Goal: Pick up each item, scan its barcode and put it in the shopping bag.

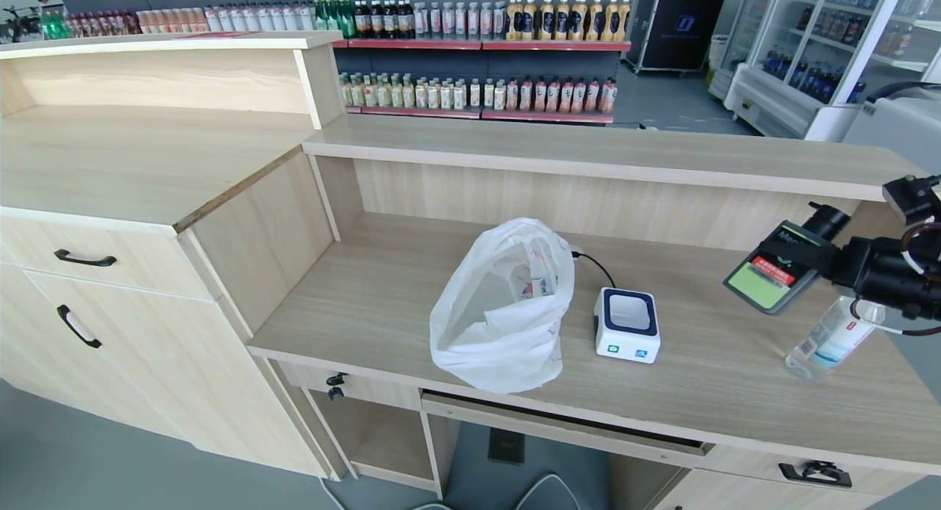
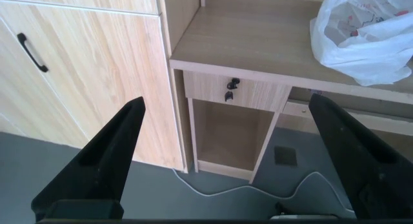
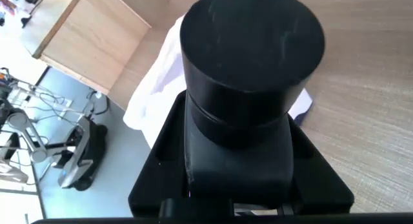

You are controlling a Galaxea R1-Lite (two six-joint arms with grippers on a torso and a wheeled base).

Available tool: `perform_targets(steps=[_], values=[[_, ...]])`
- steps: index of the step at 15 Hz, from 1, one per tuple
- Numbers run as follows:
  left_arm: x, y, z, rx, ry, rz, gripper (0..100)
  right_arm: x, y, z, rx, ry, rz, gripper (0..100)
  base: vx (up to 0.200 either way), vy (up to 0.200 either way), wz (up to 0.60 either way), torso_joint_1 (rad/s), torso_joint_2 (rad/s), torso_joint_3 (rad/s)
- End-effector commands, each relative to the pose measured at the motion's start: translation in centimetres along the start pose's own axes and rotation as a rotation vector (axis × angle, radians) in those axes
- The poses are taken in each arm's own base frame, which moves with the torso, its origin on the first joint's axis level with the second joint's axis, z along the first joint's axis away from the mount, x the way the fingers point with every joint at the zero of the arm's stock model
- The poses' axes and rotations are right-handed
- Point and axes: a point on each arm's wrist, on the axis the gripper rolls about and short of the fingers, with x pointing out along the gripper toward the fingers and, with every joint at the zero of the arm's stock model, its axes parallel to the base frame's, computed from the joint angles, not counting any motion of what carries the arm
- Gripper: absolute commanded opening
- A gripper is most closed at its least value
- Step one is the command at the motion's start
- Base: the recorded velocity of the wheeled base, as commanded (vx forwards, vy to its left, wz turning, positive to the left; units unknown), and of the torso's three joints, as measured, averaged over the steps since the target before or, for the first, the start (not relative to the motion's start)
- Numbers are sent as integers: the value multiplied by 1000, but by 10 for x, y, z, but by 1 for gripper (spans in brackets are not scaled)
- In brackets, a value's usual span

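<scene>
Wooden counter (image 1: 367, 304): right gripper (image 1: 825, 260) holds dark green-labelled bottle (image 1: 772, 273); we'd face its barcode to white square scanner (image 1: 627, 325), 9 o'clock; left gripper (image 2: 226, 102) wide.

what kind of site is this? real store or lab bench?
Looks like a shop checkout, possibly a mock-up: shelves of bottled drinks and glass-door coolers behind, and a barcode scanner beside a white shopping bag on the wooden counter. The right tool holds a green-and-black bottle above it.

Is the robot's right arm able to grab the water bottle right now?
Probably not yet. The right gripper is shut on a dark bottle, so it is full, though the water bottle sits close by on the counter.
</scene>
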Motion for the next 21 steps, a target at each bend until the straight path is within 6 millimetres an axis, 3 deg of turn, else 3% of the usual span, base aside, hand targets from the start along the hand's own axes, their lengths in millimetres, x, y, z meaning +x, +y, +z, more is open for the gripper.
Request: perform_targets(steps=[1, 8, 16, 21], values=[[0, 0, 0, 0, 0, 0, 100, 12, -24, -10, 36, 27, -1, 0, 0, 0, 0, 0, 0, 0], [0, 0, 0, 0, 0, 0, 100, 34, -48, -27, -115, 55, 13, 0, 0, 0, 0, 0, 0, 0], [0, 0, 0, 0, 0, 0, 100, 38, -49, -32, -90, 83, 111, 0, 0, 0, 0, 0, 0, 0], [0, 0, 0, 0, 0, 0, 100, 55, -54, -35, -95, 93, 122, 0, 0, 0, 0, 0, 0, 0]])
